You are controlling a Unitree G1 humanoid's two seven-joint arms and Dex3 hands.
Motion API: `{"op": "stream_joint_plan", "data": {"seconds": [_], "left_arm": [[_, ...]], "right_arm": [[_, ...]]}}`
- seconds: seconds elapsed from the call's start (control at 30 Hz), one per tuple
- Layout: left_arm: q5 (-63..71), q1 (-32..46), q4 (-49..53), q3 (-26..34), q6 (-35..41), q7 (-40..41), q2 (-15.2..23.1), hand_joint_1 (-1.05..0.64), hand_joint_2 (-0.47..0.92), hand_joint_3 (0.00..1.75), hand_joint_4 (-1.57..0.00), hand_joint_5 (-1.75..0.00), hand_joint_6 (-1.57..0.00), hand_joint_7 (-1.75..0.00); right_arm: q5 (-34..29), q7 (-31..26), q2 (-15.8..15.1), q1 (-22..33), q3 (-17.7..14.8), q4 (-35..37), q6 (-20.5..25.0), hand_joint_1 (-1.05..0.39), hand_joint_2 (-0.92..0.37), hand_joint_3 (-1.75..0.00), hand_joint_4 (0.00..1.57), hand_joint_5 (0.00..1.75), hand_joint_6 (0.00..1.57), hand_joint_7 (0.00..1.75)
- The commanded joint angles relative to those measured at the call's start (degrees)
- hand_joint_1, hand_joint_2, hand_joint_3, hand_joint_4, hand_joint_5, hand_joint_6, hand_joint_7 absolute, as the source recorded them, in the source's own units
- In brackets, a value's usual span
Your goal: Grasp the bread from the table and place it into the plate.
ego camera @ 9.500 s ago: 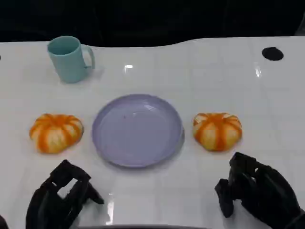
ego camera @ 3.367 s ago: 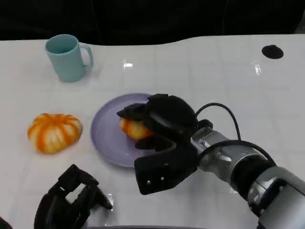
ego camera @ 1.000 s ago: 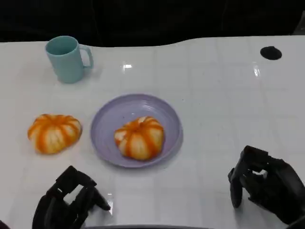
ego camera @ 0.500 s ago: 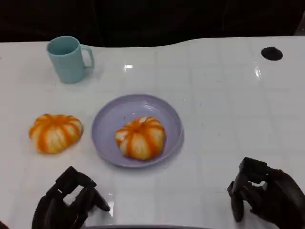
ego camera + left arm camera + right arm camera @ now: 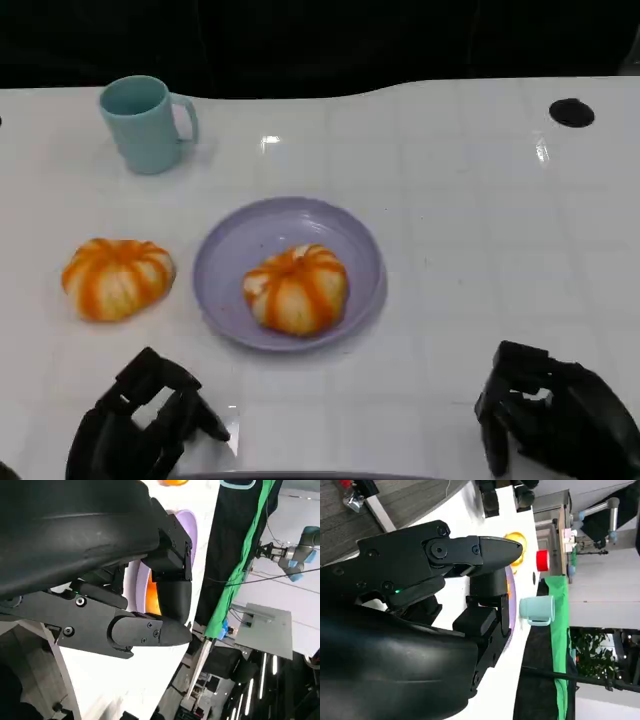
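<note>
One bread [image 5: 296, 289] lies in the purple plate [image 5: 229, 262] at the middle of the surface [image 5: 480, 200], well apart from both hands. A second bread [image 5: 117, 278] sits on the surface just beside the plate, toward the left edge. The left hand [image 5: 140, 420] and right hand [image 5: 550, 420] rest at the near edge, fingers curled in, holding nothing.

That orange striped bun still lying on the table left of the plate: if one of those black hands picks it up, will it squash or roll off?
The bread on the table looks soft and puffy, so it probably dents under a firm squeeze. It sits broad and low, so it seems unlikely to roll. It is likely light for its size, like the bread on the plate.
</note>
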Motion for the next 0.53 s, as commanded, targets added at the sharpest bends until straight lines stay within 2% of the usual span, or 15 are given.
{"op": "stream_joint_plan", "data": {"seconds": [0.03, 0.33, 0.53], "left_arm": [[0.20, -0.39, 0.04, 0.23, -0.73, 0.71, 0.90, -0.53, 0.92, 0.27, -0.61, -1.75, -0.49, -1.54], [-0.57, -0.04, -0.92, 0.15, 0.11, 0.16, 0.87, -0.52, 0.92, 0.26, -0.59, -1.75, -0.48, -1.53], [-0.28, -0.31, -0.30, 0.05, 0.01, 0.14, 1.09, -0.52, 0.92, 0.27, -0.59, -1.75, -0.49, -1.52]], "right_arm": [[0.17, 0.18, -0.49, -0.68, -0.98, 0.92, -1.20, -0.51, -0.92, -0.30, 1.00, 1.75, 0.82, 1.75], [0.24, 0.90, 0.07, -1.27, -1.37, 2.28, -2.90, -0.50, -0.92, -0.30, 1.02, 1.75, 0.84, 1.75], [-1.89, -1.13, -0.31, -0.97, -1.21, 1.70, -2.78, -0.52, -0.92, -0.30, 1.00, 1.75, 0.82, 1.75]]}}
